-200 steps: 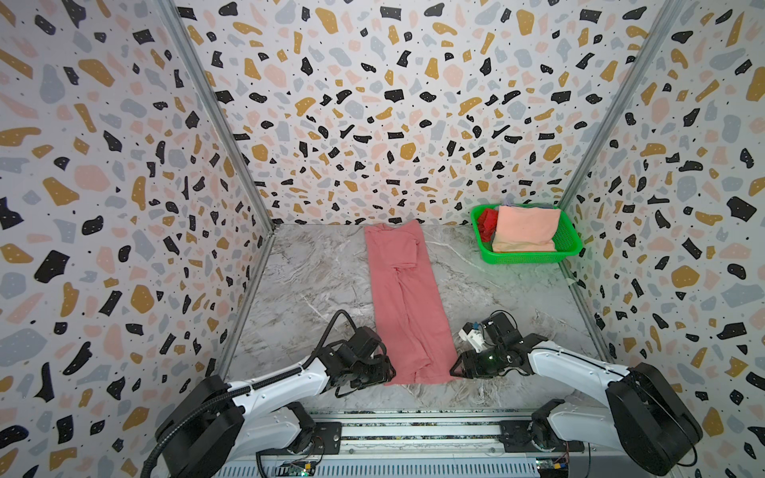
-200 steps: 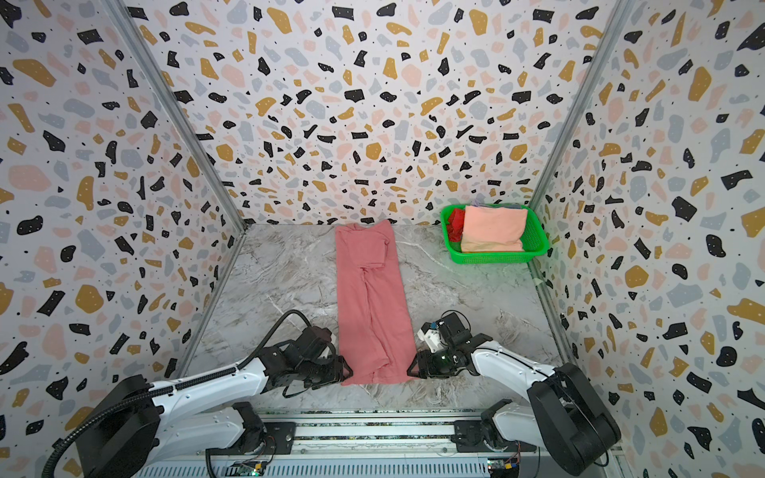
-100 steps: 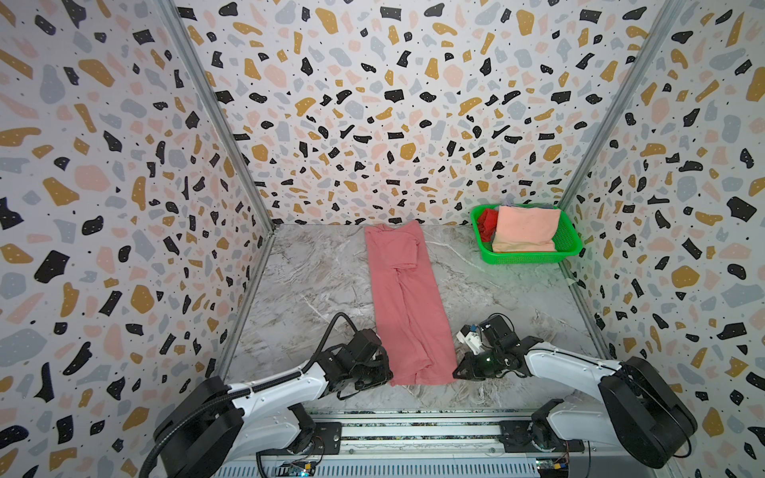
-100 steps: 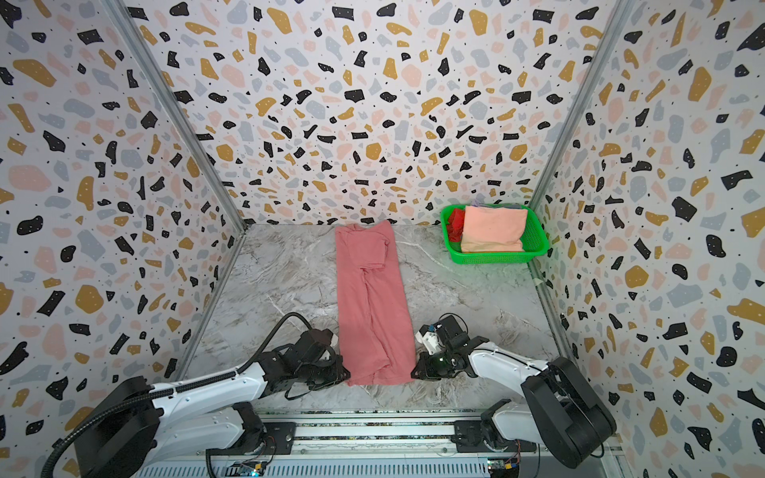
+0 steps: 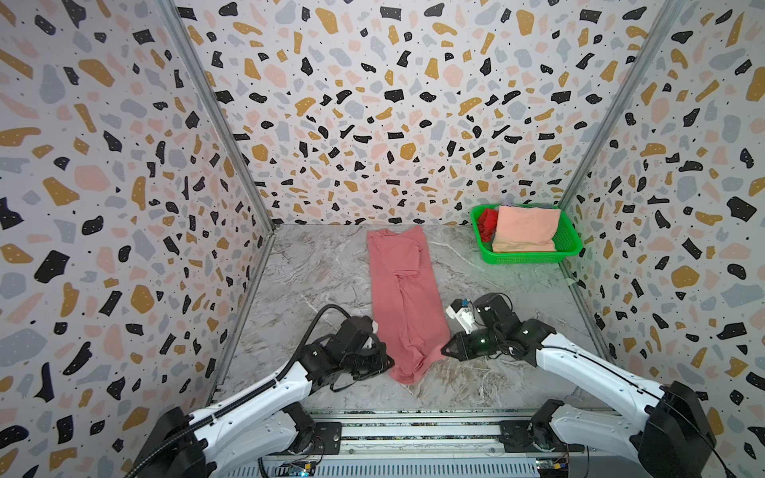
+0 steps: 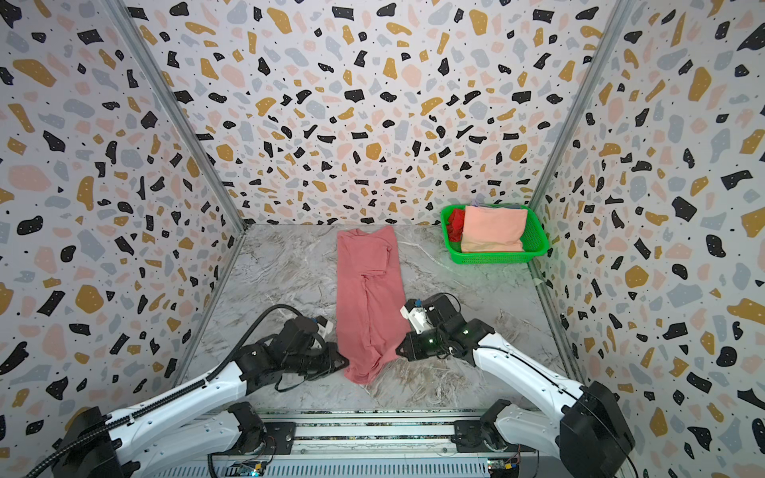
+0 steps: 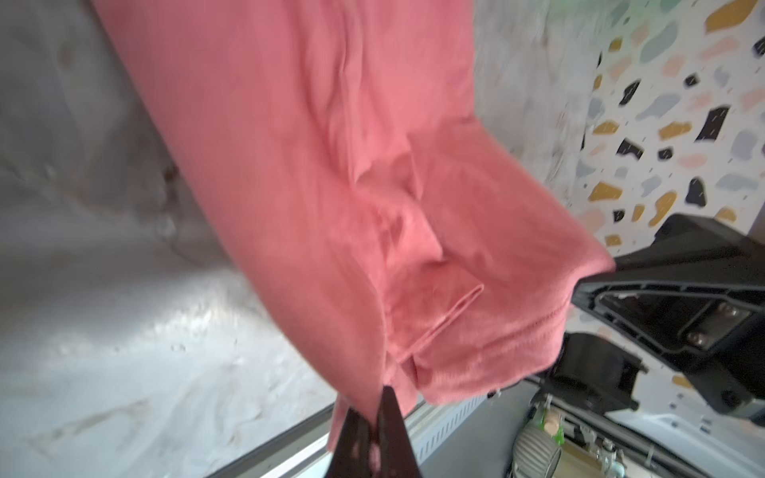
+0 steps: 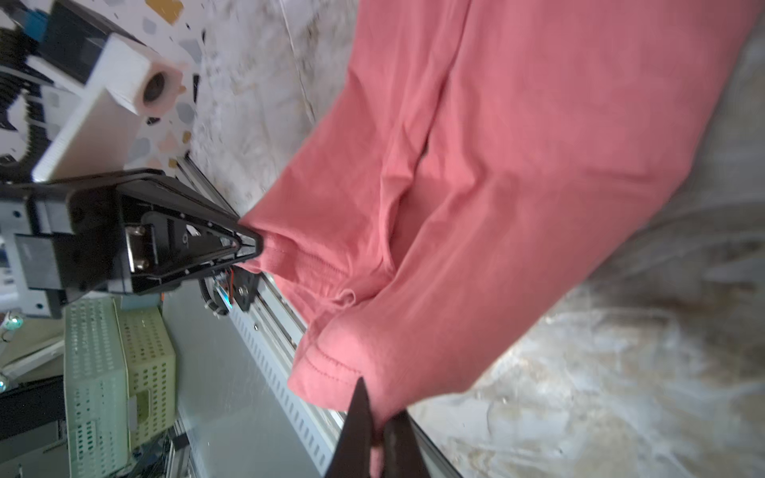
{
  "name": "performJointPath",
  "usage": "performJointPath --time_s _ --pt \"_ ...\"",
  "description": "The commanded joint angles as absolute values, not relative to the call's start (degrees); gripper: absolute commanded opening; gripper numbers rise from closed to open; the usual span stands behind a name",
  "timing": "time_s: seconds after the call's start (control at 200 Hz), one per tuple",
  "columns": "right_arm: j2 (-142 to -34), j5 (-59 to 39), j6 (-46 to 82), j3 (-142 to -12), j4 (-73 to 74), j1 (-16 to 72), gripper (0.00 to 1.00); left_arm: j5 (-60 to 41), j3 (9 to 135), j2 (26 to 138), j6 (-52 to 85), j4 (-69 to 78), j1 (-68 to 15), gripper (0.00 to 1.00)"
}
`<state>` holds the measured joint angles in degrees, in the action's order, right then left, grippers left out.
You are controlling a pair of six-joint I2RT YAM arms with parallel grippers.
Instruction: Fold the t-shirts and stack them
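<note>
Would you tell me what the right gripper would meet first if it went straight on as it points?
The pink shirt, whose near corner it grips: cloth would bunch ahead of the right gripper. Beyond, roughly in line, sits the left gripper; depth is unclear.

Both top views are bright and evenly lit by diffuse light. Only soft, faint shadows fall on the table (image 5: 314, 269) around the left gripper (image 5: 391, 364). Wide-angle distortion splays the wall posts (image 5: 219, 120) outward toward the corners. The left wrist view is smeared: the rose-pink t-shirt (image 7: 310, 165) ahead of the gripper shows no weave, and a whitish sheen marks the table beside it. In the right wrist view, hem stitching near the right gripper (image 8: 372, 414) is sharp, and the table beyond is streaked.
</note>
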<state>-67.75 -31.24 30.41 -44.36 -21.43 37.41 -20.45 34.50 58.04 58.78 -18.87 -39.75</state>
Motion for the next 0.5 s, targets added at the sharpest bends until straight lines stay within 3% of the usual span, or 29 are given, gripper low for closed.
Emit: performJointPath --time_s 0.0,0.235,0.496 --pt "-74.29 -29.4 30.59 -50.31 -15.5 34.68 0.0 -24.07 41.33 64.51 50.23 -17.18 -32.47 0.0" --pt "-94.76 -27.71 27.83 -68.19 -10.37 28.28 0.0 -28.96 59.85 87.0 34.24 -20.13 -20.85 0.0" --pt "-115.09 -31.44 25.59 -84.39 -12.37 23.46 0.0 -29.24 70.89 104.5 31.52 -17.14 -14.35 0.0"
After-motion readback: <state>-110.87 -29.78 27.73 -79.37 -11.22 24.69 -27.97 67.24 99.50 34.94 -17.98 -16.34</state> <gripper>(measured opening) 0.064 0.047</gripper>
